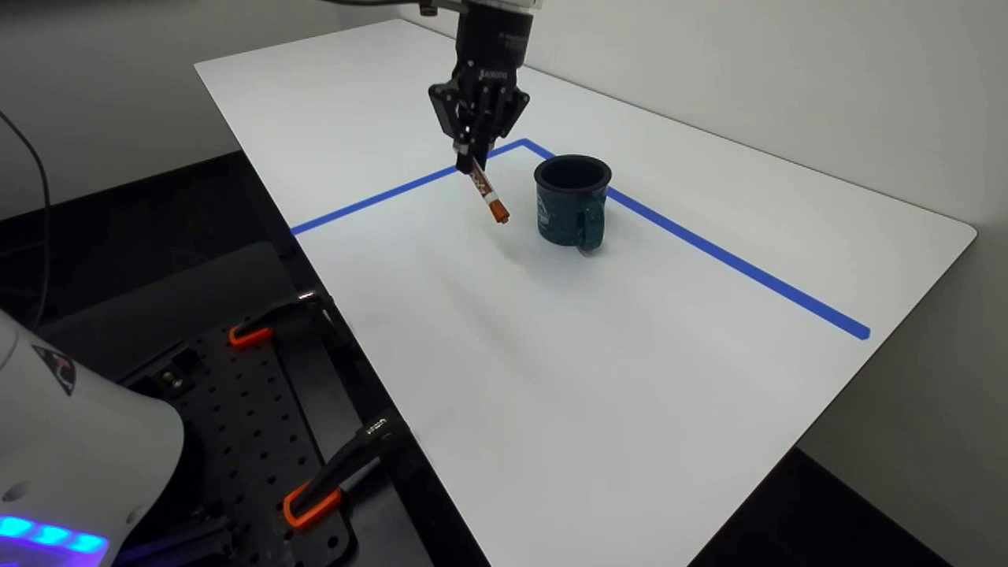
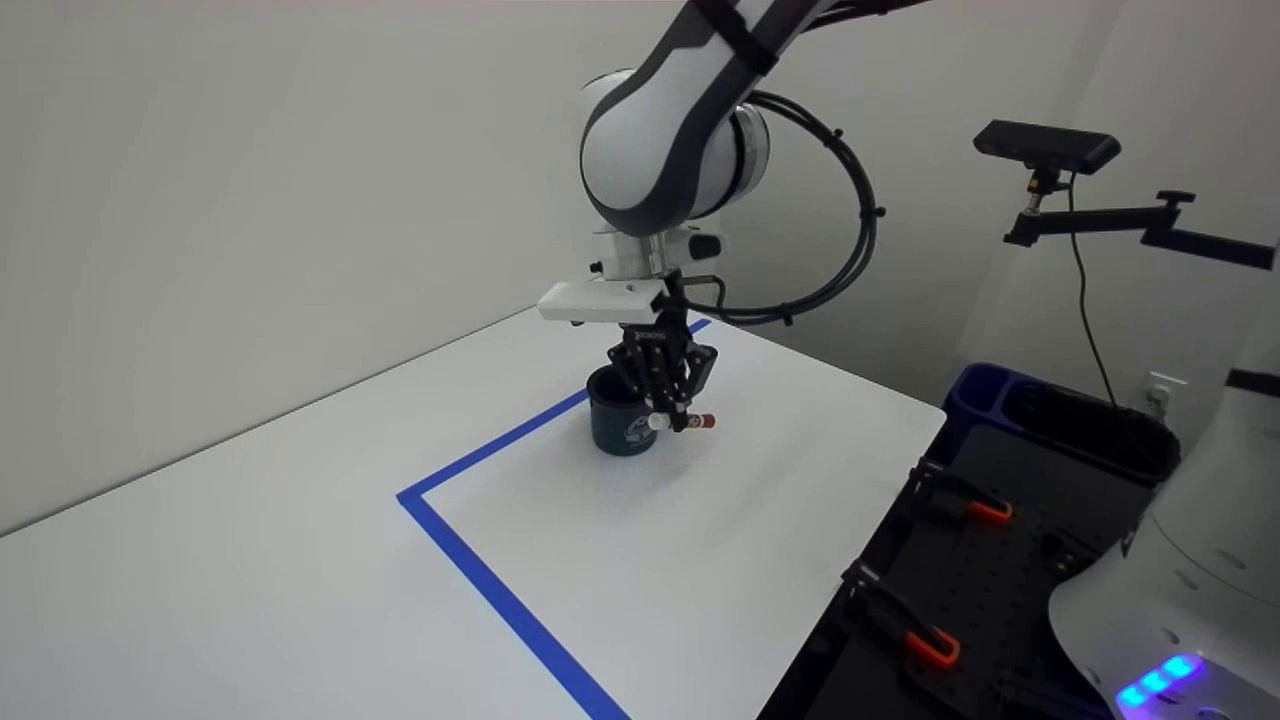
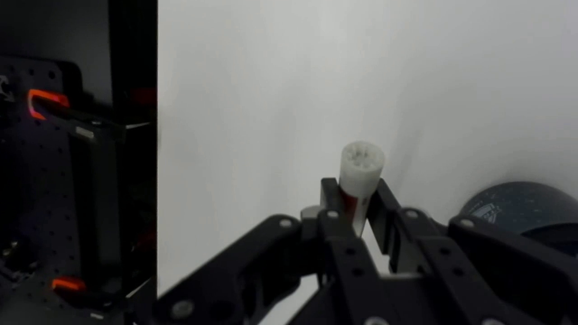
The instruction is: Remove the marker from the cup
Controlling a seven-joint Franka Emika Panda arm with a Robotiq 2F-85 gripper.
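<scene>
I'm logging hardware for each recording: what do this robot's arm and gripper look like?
The arm is white and rounded, with dark grey trim and a black strap; black cables loop beside it, tied at intervals. The gripper is black, with linked fingers and pale lettering on its body. The white base bears a dark triangular marking and glowing blue lights.

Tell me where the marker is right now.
In an exterior view, the marker, held in the gripper, is just left of the cup and outside it; in the wrist view, the cup likewise appears to its right.
</scene>
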